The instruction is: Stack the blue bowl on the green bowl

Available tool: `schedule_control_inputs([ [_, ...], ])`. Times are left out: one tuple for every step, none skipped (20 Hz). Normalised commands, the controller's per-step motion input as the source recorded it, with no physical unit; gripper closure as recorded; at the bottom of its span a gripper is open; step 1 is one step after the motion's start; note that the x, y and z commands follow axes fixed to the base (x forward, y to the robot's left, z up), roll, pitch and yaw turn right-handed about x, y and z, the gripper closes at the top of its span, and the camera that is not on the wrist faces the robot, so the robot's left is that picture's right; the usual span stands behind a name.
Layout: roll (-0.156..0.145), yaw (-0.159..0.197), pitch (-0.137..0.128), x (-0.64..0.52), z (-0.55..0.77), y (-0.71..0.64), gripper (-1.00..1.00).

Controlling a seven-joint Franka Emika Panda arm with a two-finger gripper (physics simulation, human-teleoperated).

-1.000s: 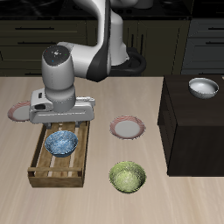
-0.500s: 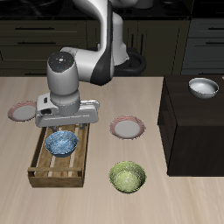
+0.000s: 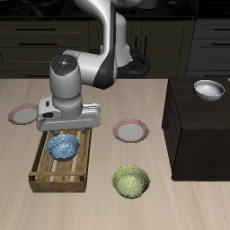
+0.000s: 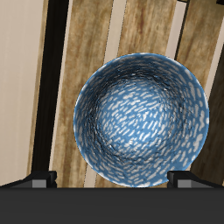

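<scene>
since the blue bowl (image 3: 64,146) sits in the slatted wooden crate (image 3: 40,170) on the left part of the surface, the step in hand looks like the descent for a grasp. in the wrist view the blue bowl (image 4: 142,120) fills the frame, resting on the crate's slats (image 4: 96,35), with the tool (image 4: 112,179) poised above it and apart from it, nothing between its tips. the two fingertips (image 4: 39,178) show well apart, so the tool is spread. a good grasp probably means coming straight down so one finger goes inside the rim and the other outside, pinching the wall rather than trying to span the whole bowl. the crate's side boards stand close by, so the outer finger likely needs care not to catch on them. afterwards the lift should clear the crate's edge before crossing to the green bowl (image 3: 131,182), which stands on the bare surface (image 3: 180,202) beside the crate, in front of a pink-rimmed plate (image 3: 130,132).
</scene>
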Motion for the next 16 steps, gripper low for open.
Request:
schedule_control_inputs([
  [-0.137,0.046,-0.029,0.05,-0.19,-0.11,-1.0],
  [0.07,-0.013,0.07,-0.02,-0.29,-0.02,-1.0],
  [-0.04,-0.007,0.026,0.08,-0.2,-0.04,-1.0],
  [-0.068,-0.008,0.007,0.01,-0.17,-0.14,-1.0],
  [0.057,-0.001,0.043,0.09,-0.16,0.1,-1.0],
  [-0.052,0.014,0.013,0.06,-0.15,0.01,-1.0],
  [0.004,0.001,0.026,0.03,-0.16,0.08,-1.0],
  [-0.004,0.026,-0.004,0.07,-0.12,0.04,-1.0],
  [-0.044,0.0,0.009,0.08,-0.13,0.04,-1.0],
  [0.013,-0.004,0.032,0.06,-0.17,0.06,-1.0],
  [-0.036,-0.002,0.047,0.09,-0.23,-0.08,-1.0],
  [-0.033,0.003,-0.004,0.05,-0.01,0.04,-1.0],
  [0.08,-0.034,0.052,-0.01,-0.36,0.15,-1.0],
  [-0.034,0.019,0.037,-0.03,-0.3,0.01,-1.0],
  [0.028,0.021,0.055,0.06,-0.3,0.08,-1.0],
  [-0.04,-0.02,0.136,0.11,-0.63,-0.07,-1.0],
])
